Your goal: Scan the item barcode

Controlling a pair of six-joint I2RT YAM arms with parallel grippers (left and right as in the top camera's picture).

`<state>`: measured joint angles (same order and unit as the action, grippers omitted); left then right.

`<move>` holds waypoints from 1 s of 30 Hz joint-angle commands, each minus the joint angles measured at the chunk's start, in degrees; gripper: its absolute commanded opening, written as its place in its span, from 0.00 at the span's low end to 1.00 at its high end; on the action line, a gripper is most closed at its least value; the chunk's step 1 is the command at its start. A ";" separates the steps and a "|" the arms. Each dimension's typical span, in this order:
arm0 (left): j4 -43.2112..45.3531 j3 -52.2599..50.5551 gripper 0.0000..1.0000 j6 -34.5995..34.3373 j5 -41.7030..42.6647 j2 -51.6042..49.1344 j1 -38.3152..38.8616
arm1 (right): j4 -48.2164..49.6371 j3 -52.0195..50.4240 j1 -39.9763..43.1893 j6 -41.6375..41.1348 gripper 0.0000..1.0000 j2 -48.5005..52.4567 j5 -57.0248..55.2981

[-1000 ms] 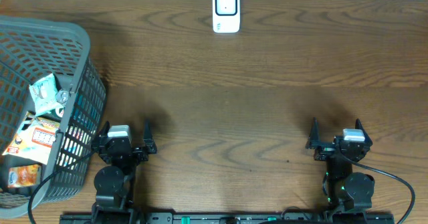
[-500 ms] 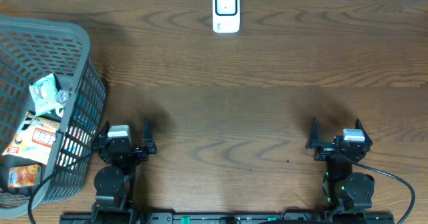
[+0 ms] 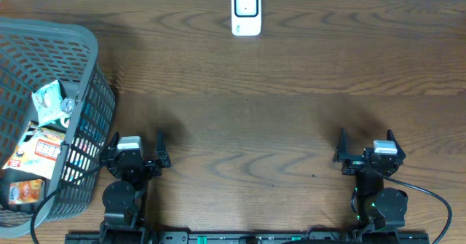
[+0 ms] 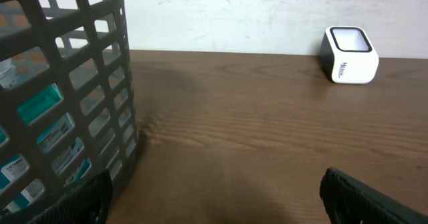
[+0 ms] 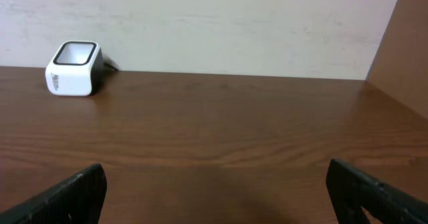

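I had both claws spread wide and empty: the left gripper [image 3: 136, 140] just beside the grey plastic mesh basket [image 3: 93, 69], the right gripper [image 3: 366, 140] well apart from it. The printed packets [image 3: 45, 143] lay jumbled inside the basket, far from the small white barcode scanner [image 3: 246, 12] at the back of the dark wooden table [image 3: 277, 91]. I judged the tall basket wall could snag the left claw, and that overlapping packets risked a double pick or a hidden barcode.

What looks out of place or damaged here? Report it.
Nothing stands out. The scanner stands upright, packets lie inside the basket, and the left pincer and right pincer are open and empty.
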<state>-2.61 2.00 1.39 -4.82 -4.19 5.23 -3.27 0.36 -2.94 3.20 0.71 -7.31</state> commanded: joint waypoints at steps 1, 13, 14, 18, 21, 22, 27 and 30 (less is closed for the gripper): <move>-0.98 -1.77 0.98 0.52 -0.11 -0.17 -0.35 | -0.26 -0.04 -0.37 0.50 0.99 -0.33 0.15; -0.92 -1.77 0.98 0.52 -0.74 -0.17 -0.35 | -0.26 -0.04 -0.37 0.52 0.99 -0.33 0.15; -0.92 -1.77 0.98 0.52 -0.72 -0.17 -0.35 | -0.26 -0.04 -0.37 0.52 0.99 -0.33 0.15; -0.92 -1.77 0.98 0.52 -0.74 -0.17 -0.35 | -0.26 -0.04 -0.37 0.50 0.99 -0.33 0.17; -0.90 -1.77 0.98 0.52 -0.74 -0.17 -0.35 | -0.26 -0.04 -0.37 0.52 0.99 -0.33 0.17; -0.92 -1.77 0.98 0.52 -0.72 -0.17 -0.35 | -0.26 -0.04 -0.37 0.50 0.99 -0.33 0.15; -0.94 -1.77 0.98 0.52 -0.74 -0.17 -0.35 | -0.26 -0.04 -0.37 0.52 0.99 -0.33 0.15; -0.87 -1.77 0.98 0.48 -0.20 -0.17 -0.35 | -0.26 -0.04 -0.37 0.50 0.99 -0.33 0.15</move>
<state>-2.59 2.00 1.39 -4.82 -4.19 5.23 -3.27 0.36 -2.94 3.20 0.71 -7.31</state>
